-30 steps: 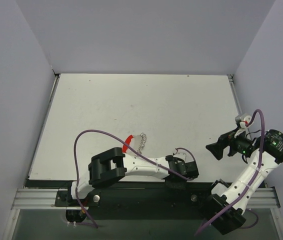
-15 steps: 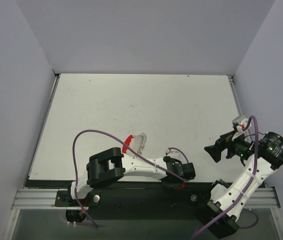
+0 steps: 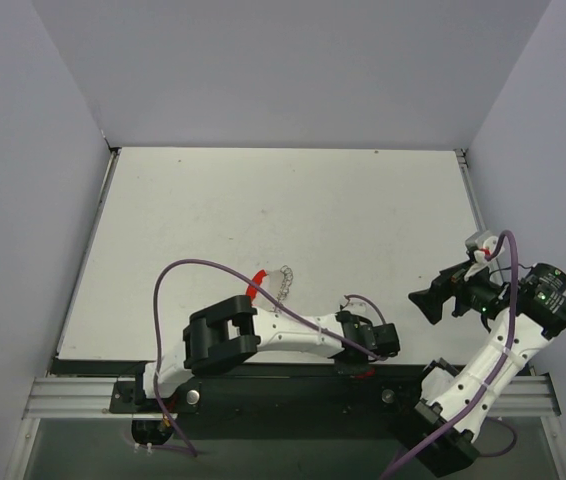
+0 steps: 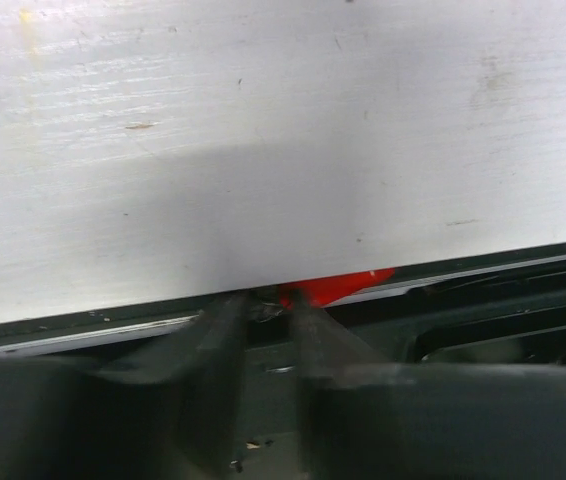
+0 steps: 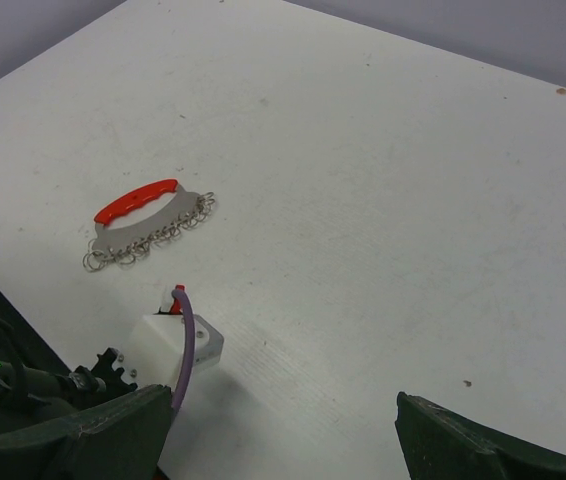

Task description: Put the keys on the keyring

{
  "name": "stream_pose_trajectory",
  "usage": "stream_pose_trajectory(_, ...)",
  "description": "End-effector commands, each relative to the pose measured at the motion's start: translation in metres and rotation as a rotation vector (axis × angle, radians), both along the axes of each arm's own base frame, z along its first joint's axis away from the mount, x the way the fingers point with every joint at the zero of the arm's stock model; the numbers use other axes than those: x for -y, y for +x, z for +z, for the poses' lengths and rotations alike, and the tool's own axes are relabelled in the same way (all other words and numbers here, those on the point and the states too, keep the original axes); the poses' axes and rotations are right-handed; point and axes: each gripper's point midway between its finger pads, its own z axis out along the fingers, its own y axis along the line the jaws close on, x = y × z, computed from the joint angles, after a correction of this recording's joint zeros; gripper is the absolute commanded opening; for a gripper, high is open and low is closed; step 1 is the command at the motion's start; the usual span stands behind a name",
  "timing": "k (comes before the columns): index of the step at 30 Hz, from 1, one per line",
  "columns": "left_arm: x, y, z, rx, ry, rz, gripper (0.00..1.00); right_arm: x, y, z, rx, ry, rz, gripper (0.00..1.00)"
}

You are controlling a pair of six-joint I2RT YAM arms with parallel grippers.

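Keyring [image 5: 138, 200]: thin glossy red arc, flat on matte white counter [image 5: 383, 150]. Keys [image 5: 148, 240]: lacy row of small silver loops along its concave side. Left fingers [image 4: 218, 340]: dark, blurred, nearly together with slim gap, tips at counter's near edge beside red bit [image 4: 338, 287]. Right fingers [image 5: 93, 430]: wide apart, empty, well apart from keys.

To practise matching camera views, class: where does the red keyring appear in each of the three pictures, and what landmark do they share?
Top external: keyring left of centre, just beyond the left arm, beside the keys.
Left wrist: not in it.
Right wrist: keyring left of centre, keys just below it.
Shared landmark: the white table.
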Motion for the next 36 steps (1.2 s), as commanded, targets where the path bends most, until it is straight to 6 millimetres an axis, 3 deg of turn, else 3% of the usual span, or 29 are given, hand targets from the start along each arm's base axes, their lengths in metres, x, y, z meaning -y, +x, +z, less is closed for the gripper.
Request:
stream_pose_trajectory(1, -0.009, 0.003, -0.035, -0.034, 0.053, 0.055, 0.12, -0.027, -0.017, 0.011, -0.086, 0.172, 0.018, 1.0)
stream_pose_trajectory(3, -0.005, 0.002, -0.034, -0.058, 0.009, 0.067, 0.0, -0.026, -0.016, 0.011, -0.091, 0.177, 0.019, 1.0)
stream_pose_trajectory(4, -0.014, 0.002, -0.041, -0.065, 0.021, 0.074, 0.0, -0.026, -0.016, 0.011, -0.09, 0.173, 0.02, 1.0)
stream_pose_trajectory(7, -0.008, 0.004, -0.032, -0.04, -0.023, 0.076, 0.0, -0.027, -0.016, 0.012, -0.086, 0.173, 0.024, 1.0)
stream_pose_trajectory(15, 0.026, 0.009, 0.038, 0.142, -0.161, -0.013, 0.0, -0.024, -0.013, 0.019, -0.097, 0.196, 0.011, 1.0)
stream_pose_trajectory(24, 0.025, 0.021, 0.106, 0.281, -0.318, 0.006, 0.0, -0.026, -0.011, 0.033, -0.078, 0.203, -0.006, 1.0)
stream_pose_trajectory(28, 0.019, 0.025, 0.117, 0.313, -0.324, 0.01, 0.0, -0.024, -0.008, 0.039, -0.086, 0.226, -0.015, 1.0)
stream_pose_trajectory(32, 0.01, 0.021, 0.108, 0.28, -0.268, -0.002, 0.0, -0.022, -0.006, 0.042, -0.093, 0.237, -0.019, 1.0)
stream_pose_trajectory(33, 0.01, 0.017, 0.104, 0.261, -0.25, -0.018, 0.05, -0.022, -0.005, 0.044, -0.092, 0.238, -0.017, 1.0)
stream_pose_trajectory(34, 0.009, 0.015, 0.1, 0.247, -0.23, -0.026, 0.24, -0.021, -0.004, 0.045, -0.097, 0.243, -0.018, 1.0)
stream_pose_trajectory(36, 0.007, 0.007, 0.085, 0.201, -0.149, -0.06, 0.4, -0.021, -0.003, 0.047, -0.097, 0.246, -0.014, 1.0)
